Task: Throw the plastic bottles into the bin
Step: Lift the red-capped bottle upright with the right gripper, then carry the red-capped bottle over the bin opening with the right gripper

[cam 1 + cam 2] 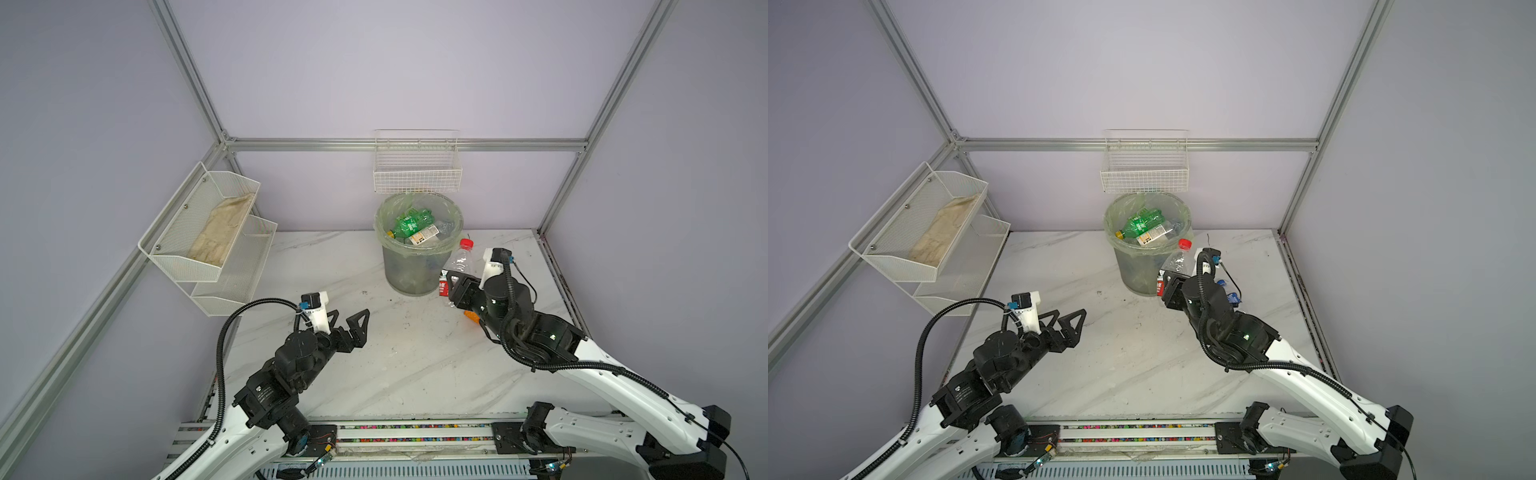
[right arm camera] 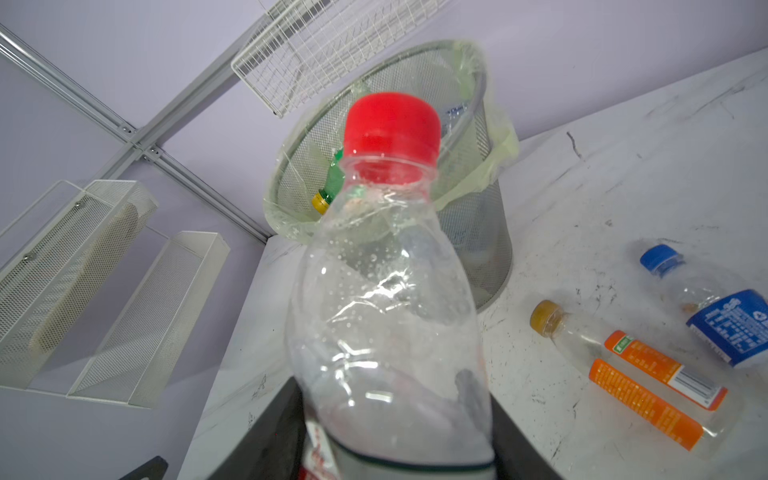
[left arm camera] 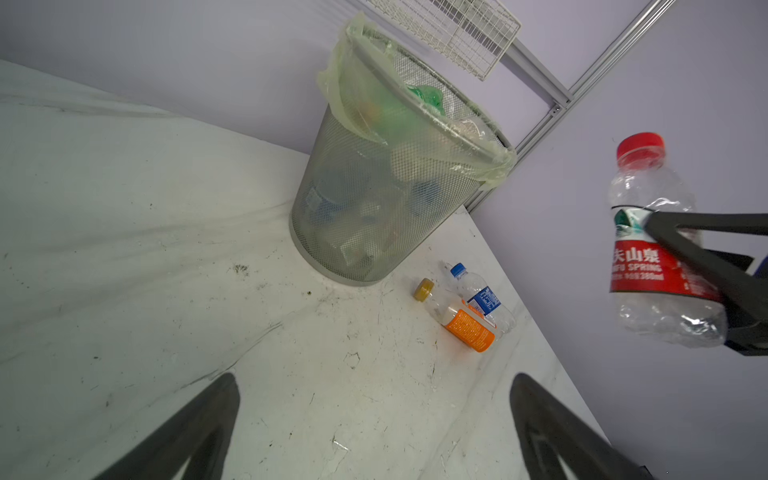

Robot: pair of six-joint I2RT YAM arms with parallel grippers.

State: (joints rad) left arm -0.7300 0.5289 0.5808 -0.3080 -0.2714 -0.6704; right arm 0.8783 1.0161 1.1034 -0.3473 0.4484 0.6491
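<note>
My right gripper [image 1: 451, 286] [image 2: 395, 440] is shut on a clear bottle with a red cap and red label [image 1: 459, 262] [image 1: 1177, 262] [image 3: 652, 245] [image 2: 386, 291]. It holds the bottle upright off the table, just right of the bin [image 1: 415, 270] [image 1: 1138, 270] [image 3: 374, 199] [image 2: 482, 232]. The bin holds a green bottle [image 1: 409, 222] and a clear one [image 1: 426, 235]. Two bottles lie on the table right of the bin: an orange-labelled one [image 3: 467, 326] [image 2: 642, 357] and a blue-labelled one [image 3: 482, 299] [image 2: 731, 328]. My left gripper [image 1: 351, 319] [image 1: 1065, 319] [image 3: 376, 386] hangs open and empty over the table's left part.
A white wire basket [image 1: 417, 168] hangs on the back wall just above the bin. A white two-tier mesh shelf [image 1: 208, 232] with a beige cloth in it is fixed to the left wall. The lying bottles are close to the table's right edge.
</note>
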